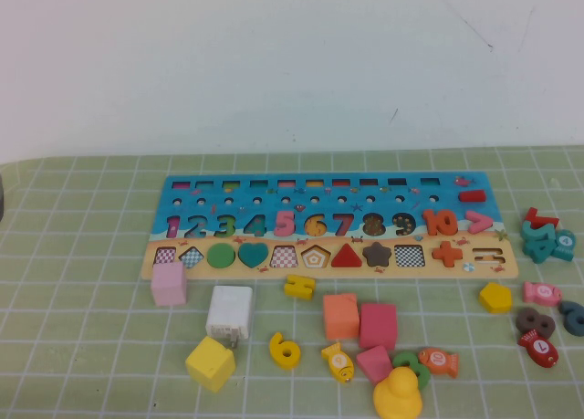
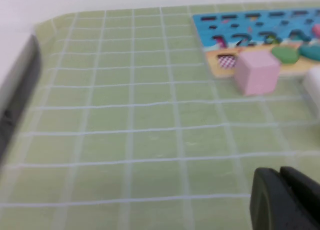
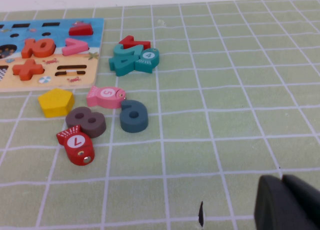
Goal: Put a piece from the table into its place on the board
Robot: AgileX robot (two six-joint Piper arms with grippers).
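The yellow digit 6 [image 1: 285, 350] lies flat on the green grid table [image 1: 91, 255], in front of the board and between the yellow cube [image 1: 211, 363] and the yellow fish [image 1: 338, 361]. The long blue board [image 1: 436, 183] lies across the middle, with digits 1 to 10 and a tan strip of shapes. It also shows in the left wrist view [image 2: 250, 24] and the right wrist view [image 3: 50, 27]. My left gripper [image 2: 280, 177] is shut and empty over bare table left of the board. My right gripper [image 3: 281, 182] is shut and empty over bare table right of the loose pieces. Neither arm shows in the high view.
Pink [image 1: 169, 283], white [image 1: 229, 312], orange [image 1: 340, 316] and red-pink [image 1: 378, 326] cubes and a yellow duck [image 1: 398, 396] crowd the space before the board. A yellow pentagon [image 3: 55, 101] lies before the board's right end, with fish and digits [image 3: 134, 116] farther right. A dark edge [image 2: 20, 94] borders the table's left.
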